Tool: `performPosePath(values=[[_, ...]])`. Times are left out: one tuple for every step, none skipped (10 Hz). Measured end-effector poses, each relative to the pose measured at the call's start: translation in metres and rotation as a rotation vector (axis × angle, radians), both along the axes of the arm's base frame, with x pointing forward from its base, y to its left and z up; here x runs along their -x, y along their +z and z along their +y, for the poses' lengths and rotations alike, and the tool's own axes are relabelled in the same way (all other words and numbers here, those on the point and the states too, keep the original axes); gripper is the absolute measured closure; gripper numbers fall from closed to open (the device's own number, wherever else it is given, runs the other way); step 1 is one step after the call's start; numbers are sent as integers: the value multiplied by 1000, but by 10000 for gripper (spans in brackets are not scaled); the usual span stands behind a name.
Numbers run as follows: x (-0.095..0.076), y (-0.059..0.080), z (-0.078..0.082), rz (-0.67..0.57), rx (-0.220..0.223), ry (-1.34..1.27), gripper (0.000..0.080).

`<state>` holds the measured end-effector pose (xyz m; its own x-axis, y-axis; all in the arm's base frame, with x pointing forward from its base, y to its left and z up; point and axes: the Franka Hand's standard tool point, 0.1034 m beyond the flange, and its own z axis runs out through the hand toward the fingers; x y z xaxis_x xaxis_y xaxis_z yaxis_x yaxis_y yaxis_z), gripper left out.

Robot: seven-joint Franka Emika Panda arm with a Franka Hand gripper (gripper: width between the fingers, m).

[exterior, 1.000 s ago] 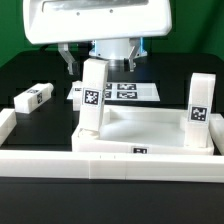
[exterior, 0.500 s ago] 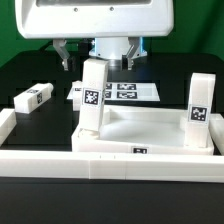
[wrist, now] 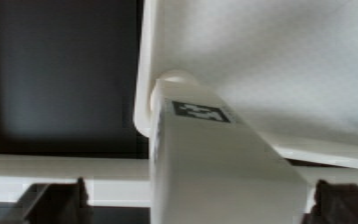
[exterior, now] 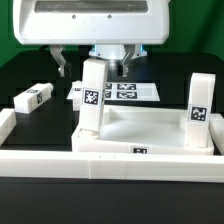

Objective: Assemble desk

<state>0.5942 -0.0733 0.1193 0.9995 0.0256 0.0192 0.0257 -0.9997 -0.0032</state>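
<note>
Two legs (exterior: pixel 33 98) flat on table (exterior: pixel 180 75) (black surface)

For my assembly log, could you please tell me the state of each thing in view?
gripper: open, jaws wide either side of the first upright leg, gripping nothing.
first upright leg: standing in a tabletop corner, exterior view's left.
second upright leg: standing in the corner on the exterior view's right.
loose legs: both lying on their sides, unattached.
tabletop: flat, rim up.
</note>
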Motion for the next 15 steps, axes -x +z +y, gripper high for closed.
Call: performPosePath(values=[[1, -1, -1, 5, -1, 5, 320], [1, 0, -3, 8, -2, 12, 481], [0, 0, -2, 6, -1, 13, 481], [0, 0, -2, 6, -1, 8, 511], [0, 0, -2, 6, -2, -11, 511], [0, 0, -2, 6, -2, -9, 511], [0, 0, -2, 6, -4, -28, 511], [0, 0, 0, 6, -11, -138, 511], [0, 0, 0, 6, -15, -183, 511], [0, 0, 1, 7, -21, -261, 511], [0, -1, 3, 6, -34, -363, 511], [-1, -1, 5, 8, -42, -441, 511], [-1, -1, 7, 10, -58, -567, 511], [-1, -1, 9, 12, -77, -673, 511], [-1, -2, 11, 20, -105, -807, 509]])
